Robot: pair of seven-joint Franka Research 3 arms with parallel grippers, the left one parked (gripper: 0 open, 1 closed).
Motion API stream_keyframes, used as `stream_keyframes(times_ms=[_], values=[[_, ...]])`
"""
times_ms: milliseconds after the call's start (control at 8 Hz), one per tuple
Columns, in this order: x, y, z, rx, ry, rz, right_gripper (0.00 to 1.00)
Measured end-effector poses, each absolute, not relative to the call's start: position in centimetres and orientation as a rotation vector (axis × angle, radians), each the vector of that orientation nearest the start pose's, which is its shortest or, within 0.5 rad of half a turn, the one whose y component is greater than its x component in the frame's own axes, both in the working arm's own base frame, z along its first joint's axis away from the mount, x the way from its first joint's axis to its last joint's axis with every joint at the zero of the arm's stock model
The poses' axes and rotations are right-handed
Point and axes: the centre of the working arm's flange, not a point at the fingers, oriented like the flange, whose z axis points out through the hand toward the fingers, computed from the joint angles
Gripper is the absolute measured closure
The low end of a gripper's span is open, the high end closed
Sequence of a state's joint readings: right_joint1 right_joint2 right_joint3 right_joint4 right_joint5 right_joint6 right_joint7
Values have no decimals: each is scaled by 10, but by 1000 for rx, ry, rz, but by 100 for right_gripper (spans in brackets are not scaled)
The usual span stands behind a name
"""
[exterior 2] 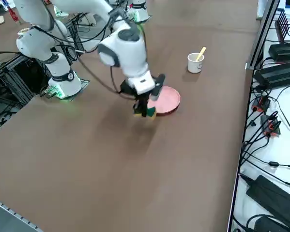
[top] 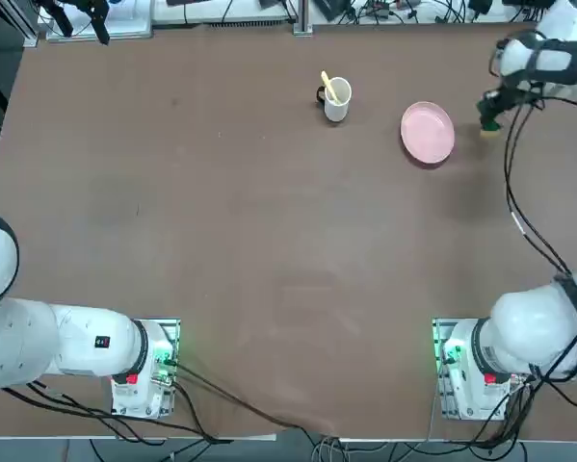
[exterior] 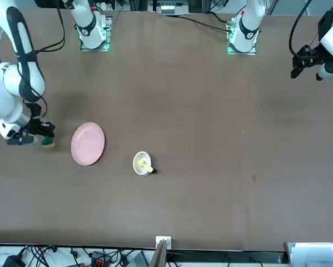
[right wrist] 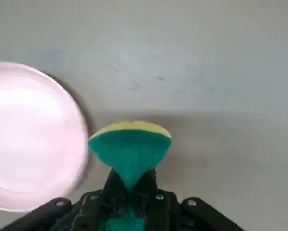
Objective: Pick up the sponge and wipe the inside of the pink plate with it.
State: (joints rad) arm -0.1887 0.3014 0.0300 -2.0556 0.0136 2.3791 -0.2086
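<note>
Sponge (right wrist: pixel 129 149) — green scouring face over a yellow layer, pinched to a wedge in the right gripper (right wrist: pixel 131 185), whose fingers we find clenched on it, above the table. Pink plate (top: pixel 427 132) — round, shallow, smooth, nothing in it; just beside the gripper. White mug (top: pixel 337 99) — cylindrical, holds a yellow utensil (top: pixel 330 87); beyond the plate, well apart from the gripper. Table (top: pixel 269 241) — matte brown; we note cables (exterior 2: pixel 261 125) along its edge.

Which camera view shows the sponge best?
The right wrist view: the sponge fills the middle, pinched by the right gripper beside the pink plate. Top, front and right side views show only a small green-yellown speck under the gripper.
</note>
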Motion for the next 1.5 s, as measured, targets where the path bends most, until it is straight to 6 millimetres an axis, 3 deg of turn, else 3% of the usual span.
stream_keyframes(times_ms=[375, 625, 875, 1500], values=[[598, -10, 294, -3121, 59, -35, 91], [598, 21, 275, -3120, 94, 14, 91], [594, 29, 247, -3120, 120, 87, 91], [585, 27, 196, -3119, 132, 223, 91]])
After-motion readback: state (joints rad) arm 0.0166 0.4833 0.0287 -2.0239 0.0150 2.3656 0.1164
